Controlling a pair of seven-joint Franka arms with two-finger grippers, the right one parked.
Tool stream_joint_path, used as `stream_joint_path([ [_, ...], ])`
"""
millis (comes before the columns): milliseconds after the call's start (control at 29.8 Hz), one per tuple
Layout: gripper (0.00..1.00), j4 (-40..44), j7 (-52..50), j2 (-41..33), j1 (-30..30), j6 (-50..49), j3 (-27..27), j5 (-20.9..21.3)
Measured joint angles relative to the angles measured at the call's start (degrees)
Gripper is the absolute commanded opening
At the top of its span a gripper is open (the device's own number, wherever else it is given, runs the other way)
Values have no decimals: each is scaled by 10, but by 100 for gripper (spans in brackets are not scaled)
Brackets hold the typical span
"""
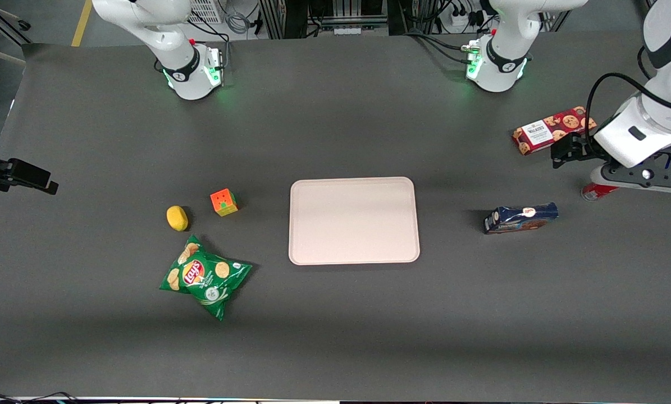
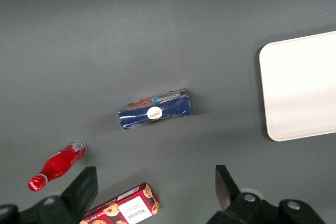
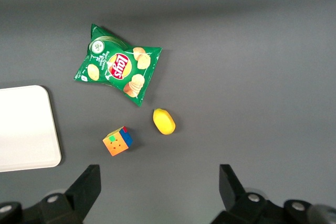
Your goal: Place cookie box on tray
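The cookie box, long and dark navy with a small oval logo, lies flat on the dark table toward the working arm's end. The pale cream tray sits at the table's middle with nothing on it. My gripper hangs high above the table, farther from the front camera than the cookie box and apart from it. Its fingers are spread wide and open, holding nothing.
A red cookie box with a white label lies under the gripper. A red bottle lies beside it. Toward the parked arm's end are a green chips bag, a lemon and a colour cube.
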Motion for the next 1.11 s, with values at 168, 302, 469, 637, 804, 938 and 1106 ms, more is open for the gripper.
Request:
stream_joint_path([
  [168, 100, 0, 74, 0, 0, -7, -1, 0],
  [302, 100, 0, 180, 0, 0, -7, 0, 1],
  [469, 100, 0, 344, 1, 6, -4, 2, 5],
  [637, 100, 0, 527, 6, 14, 18, 3, 21],
  [804, 100, 0, 657, 14, 16, 29, 3, 29],
  [938, 100, -2, 714, 19, 16, 29, 2, 31],
  [1106, 100, -23, 754, 21, 16, 45, 2, 32],
])
